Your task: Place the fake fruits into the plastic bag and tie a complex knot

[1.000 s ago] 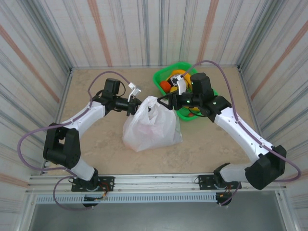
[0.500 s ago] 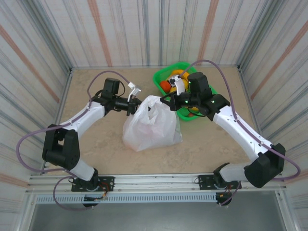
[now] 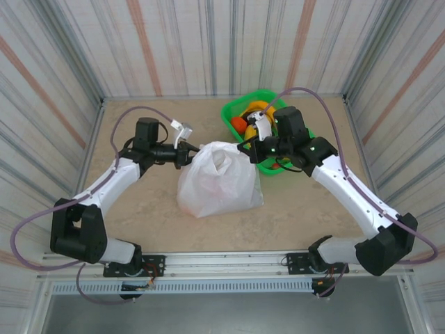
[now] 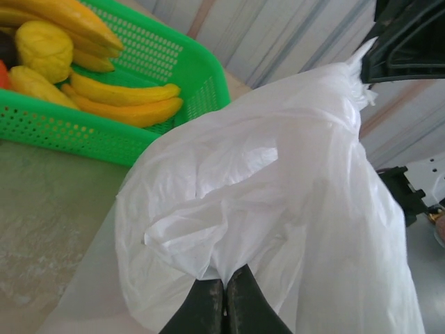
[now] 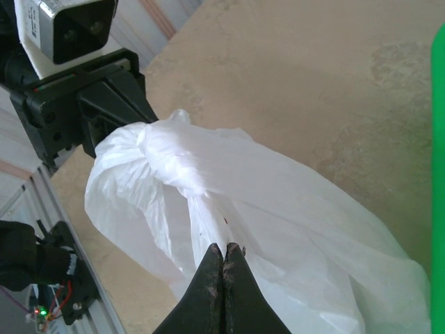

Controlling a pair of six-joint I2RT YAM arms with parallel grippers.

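Nearest the arm bases, a thin, translucent white plastic bag (image 3: 219, 182) sits upright at mid-table on the beige stone-patterned table (image 3: 139, 216). A faint pink tint shows through the film, probably a fruit inside, though the shape is unclear.

Left gripper (image 3: 186, 154): at the bag's upper left corner, its fingers pressed together and clamped on a fold of the bag film.

Right gripper (image 3: 245, 147): at the upper right corner, its fingers likewise together, pinching a twisted strip of the bag. The bag mouth is stretched between the two grippers.

Beyond, just behind the right gripper, a green perforated rectangular plastic basket (image 3: 228, 111) holds glossy toy fruits (image 3: 238, 125), including yellow bananas (image 4: 125, 97).
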